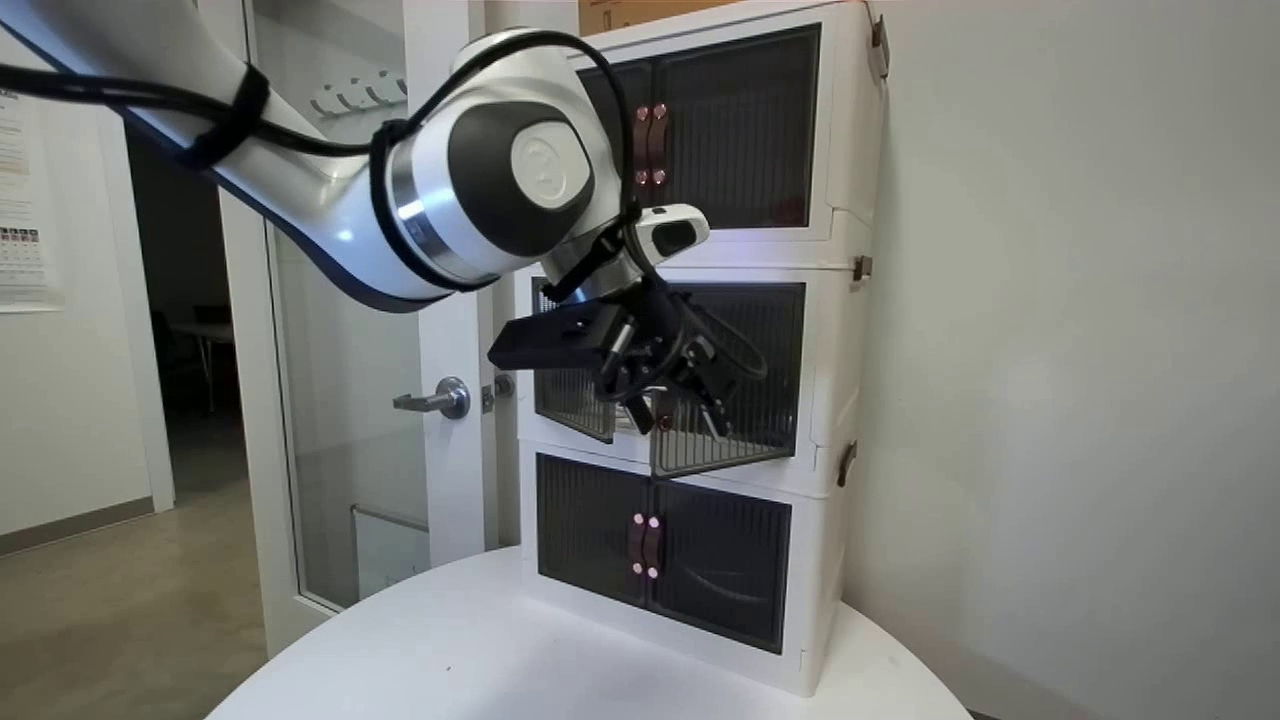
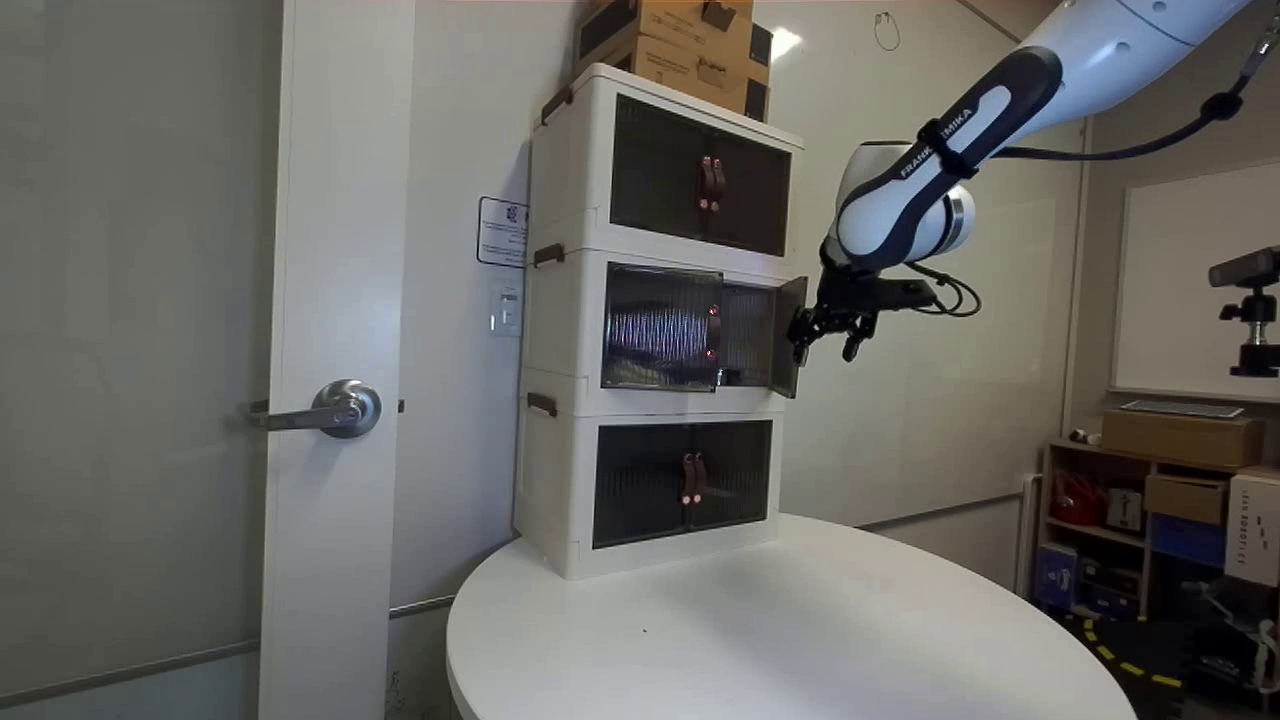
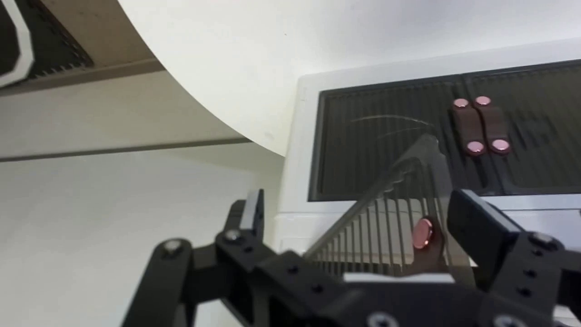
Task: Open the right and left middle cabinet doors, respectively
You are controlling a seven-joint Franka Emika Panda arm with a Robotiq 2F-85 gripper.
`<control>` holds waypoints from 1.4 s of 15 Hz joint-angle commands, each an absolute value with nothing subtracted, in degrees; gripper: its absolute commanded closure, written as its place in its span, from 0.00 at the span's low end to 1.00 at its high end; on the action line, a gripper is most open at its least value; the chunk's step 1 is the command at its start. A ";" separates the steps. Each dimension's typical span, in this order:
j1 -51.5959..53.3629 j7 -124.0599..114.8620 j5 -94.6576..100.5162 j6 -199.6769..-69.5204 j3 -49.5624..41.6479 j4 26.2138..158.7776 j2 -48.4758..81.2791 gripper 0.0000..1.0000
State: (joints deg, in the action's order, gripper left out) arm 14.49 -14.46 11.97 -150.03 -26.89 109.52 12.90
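We are holding our pincer spread apart; the right middle door is standing ajar just beside it, the left middle door ajar farther off.

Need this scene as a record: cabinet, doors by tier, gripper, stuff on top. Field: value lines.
cabinet: white, three tiers, on a round white table
right middle door: standing open
left middle door: ajar, less open than the right
top-tier doors: shut
bottom-tier doors: shut
gripper: open, by the right middle door, contact unclear
on top: cardboard boxes
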 commanded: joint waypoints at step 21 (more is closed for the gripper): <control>1.56 -44.58 23.60 -132.93 -4.45 105.10 -8.68 0.00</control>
